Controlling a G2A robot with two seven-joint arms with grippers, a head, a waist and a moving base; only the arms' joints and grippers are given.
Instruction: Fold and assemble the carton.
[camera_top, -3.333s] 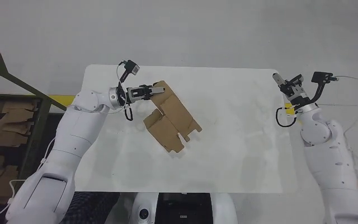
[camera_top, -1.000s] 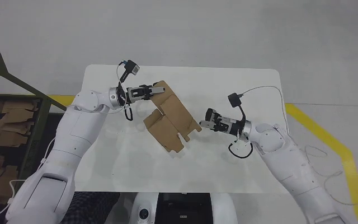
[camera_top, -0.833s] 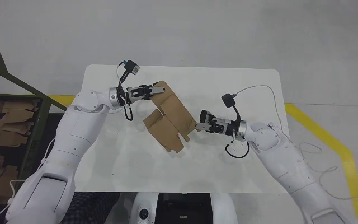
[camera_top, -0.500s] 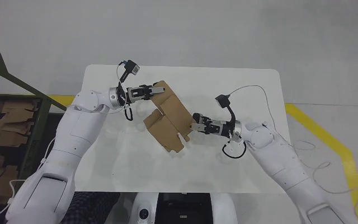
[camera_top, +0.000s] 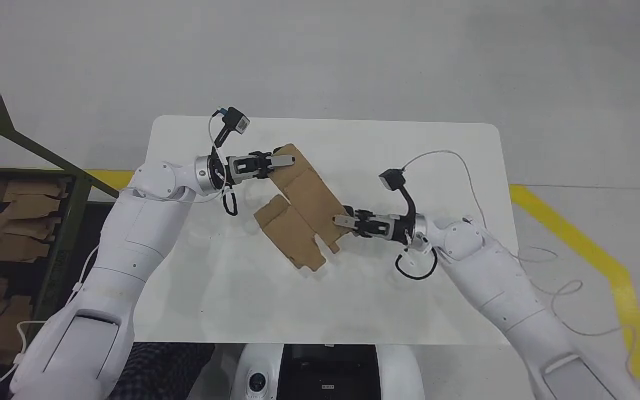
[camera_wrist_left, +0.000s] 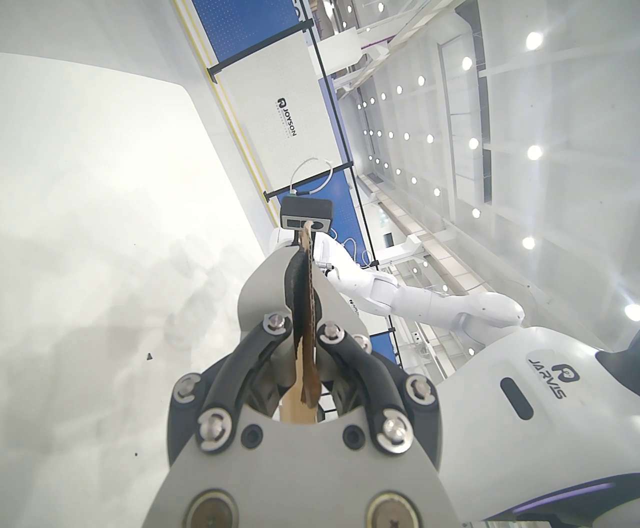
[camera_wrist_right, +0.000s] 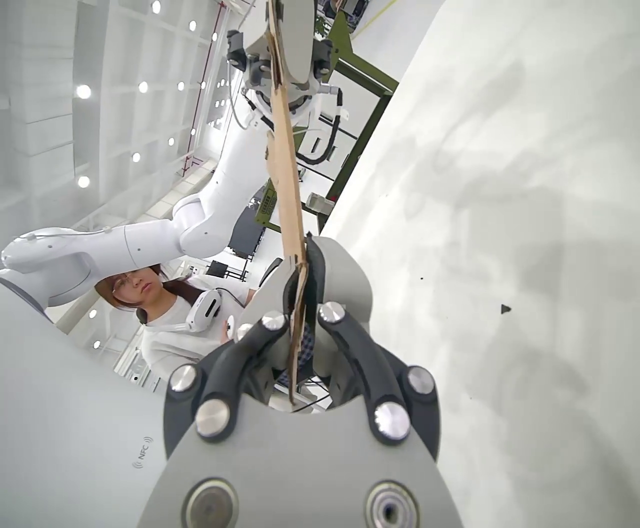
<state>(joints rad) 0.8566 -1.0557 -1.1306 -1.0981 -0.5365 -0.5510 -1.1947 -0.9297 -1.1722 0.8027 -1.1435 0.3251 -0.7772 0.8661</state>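
Carton (camera_top: 305, 213): brown corrugated cardboard blank, not yet folded up, with several panels and notched flaps. It is over the white rectangular table (camera_top: 440, 290) and gripped at two opposite ends. Seen edge-on, it runs from one pair of fingers straight across to the other. Whether its lower flaps touch the tabletop cannot be told.

Left gripper (camera_wrist_left: 301, 282): grey fingers pressed together on one end panel. The cardboard edge sits between the pads and runs out past the fingertips toward the opposite gripper.

Right gripper (camera_wrist_right: 305, 280): fingers likewise closed, pinching a flap at the far end. The board leaves the gap between the tips and carries on beyond them.

Stage, as a judgement: early, with both ends secured and no box form yet.

Risks, as judgements:
- Each pair of fingertips holds only a narrow strip of board, so a sideways pull could slide it out from between the pads.
- If the two ends are drawn apart, a notched flap may tear at its cut.
- If they are pushed together off the scored lines, a panel could buckle beyond the fingertips and crease in the wrong place.
- Unheld flaps hanging away from both grips may catch on the table.

Markings: none can be made out on the carton's visible faces. A white perforated panel on a black frame (camera_wrist_left: 280, 115) in the room behind carries print, which is not recorded here.
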